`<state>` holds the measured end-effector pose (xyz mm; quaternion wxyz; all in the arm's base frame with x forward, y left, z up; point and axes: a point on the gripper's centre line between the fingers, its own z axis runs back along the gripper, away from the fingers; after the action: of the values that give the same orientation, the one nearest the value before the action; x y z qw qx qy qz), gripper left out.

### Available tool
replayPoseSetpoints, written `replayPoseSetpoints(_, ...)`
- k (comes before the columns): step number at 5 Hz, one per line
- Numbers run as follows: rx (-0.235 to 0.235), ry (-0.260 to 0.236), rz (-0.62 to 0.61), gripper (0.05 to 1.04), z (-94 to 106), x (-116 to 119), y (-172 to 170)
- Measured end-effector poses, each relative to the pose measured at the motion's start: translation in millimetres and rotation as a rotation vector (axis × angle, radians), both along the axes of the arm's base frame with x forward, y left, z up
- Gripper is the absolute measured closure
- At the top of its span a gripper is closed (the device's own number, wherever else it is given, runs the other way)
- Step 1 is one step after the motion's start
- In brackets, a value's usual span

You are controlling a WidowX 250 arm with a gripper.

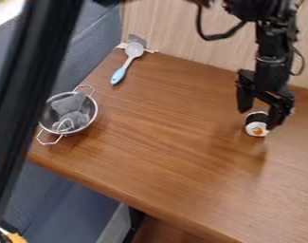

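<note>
The black gripper (260,118) hangs over the right part of the wooden table, its two fingers spread apart. Just beneath and between the fingertips is a small white and black roll-like object (257,129) with an orange patch on its front. Its top is partly hidden by the gripper, and whether the fingers touch it I cannot tell.
On the table's (162,142) left edge stands a metal colander (91,114) with wire handles and grey cloth-like material inside. A spoon (119,76) with a light blue handle lies at the back left, beside a grey piece (138,40). A dark bar (31,90) crosses the left foreground.
</note>
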<state>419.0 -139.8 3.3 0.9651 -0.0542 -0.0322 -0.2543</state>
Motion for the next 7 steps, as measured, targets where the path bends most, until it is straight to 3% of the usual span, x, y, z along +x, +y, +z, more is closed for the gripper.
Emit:
replayPoseSetpoints(2, 0.109, 0.073, 0.028, 0.132, -21.3, 5, 6)
replayPoseSetpoints(3, 0.121, 0.102, 0.04, 0.397, -24.8, 3, 7)
replayPoseSetpoints(4, 0.127, 0.108, 0.046, 0.55, -24.0, 2, 8)
replayPoseSetpoints(6, 0.11, 0.111, 0.034, 0.576, -23.6, 2, 6)
replayPoseSetpoints(7, 0.087, 0.083, 0.019, 0.576, -13.1, 10, 1)
